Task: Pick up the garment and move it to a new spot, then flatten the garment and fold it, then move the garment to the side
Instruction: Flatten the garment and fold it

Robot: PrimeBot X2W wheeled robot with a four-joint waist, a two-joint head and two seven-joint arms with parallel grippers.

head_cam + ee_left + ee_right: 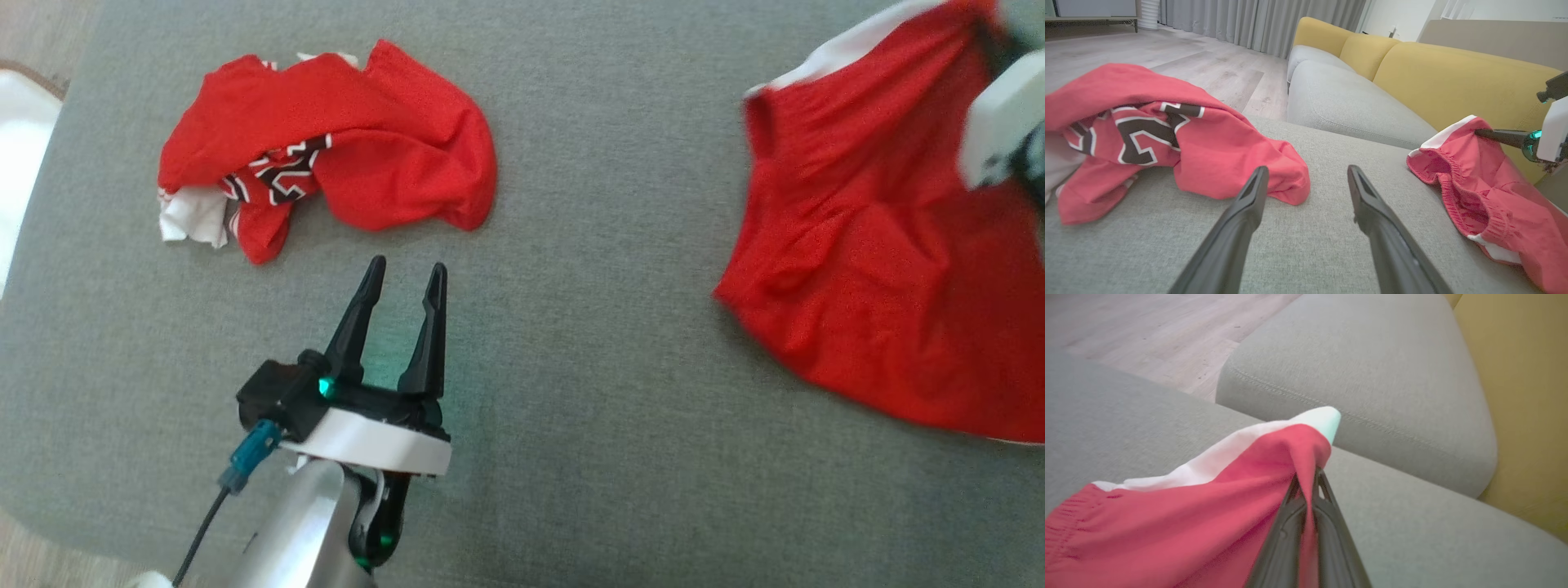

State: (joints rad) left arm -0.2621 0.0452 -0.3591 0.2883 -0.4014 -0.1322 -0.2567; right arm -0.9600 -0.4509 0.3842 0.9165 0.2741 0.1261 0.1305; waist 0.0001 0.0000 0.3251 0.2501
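My right claw [1306,477] is clamped tight on a pinch of the red shorts [865,245], at a corner by the far end of a white side stripe, away from the elastic waistband. The cloth bunches up over the fingertips. The shorts lie well to the right of the crumpled red jersey [384,155], a heap with black and white lettering. Both garments rest on the grey sofa cushion [588,367]. Most of the shorts lies spread on the cushion, with the gripped corner raised.

My left claw [406,273] is wide open and holds nothing. It hovers over bare cushion on the near side of the jersey, with its fingertips pointing toward the jersey but not touching it.

I judge this to be the flattening: the corner is being pulled out to spread the shorts. The next move calls for letting go of the corner. My left claw should be ready to take a second corner for flattening.
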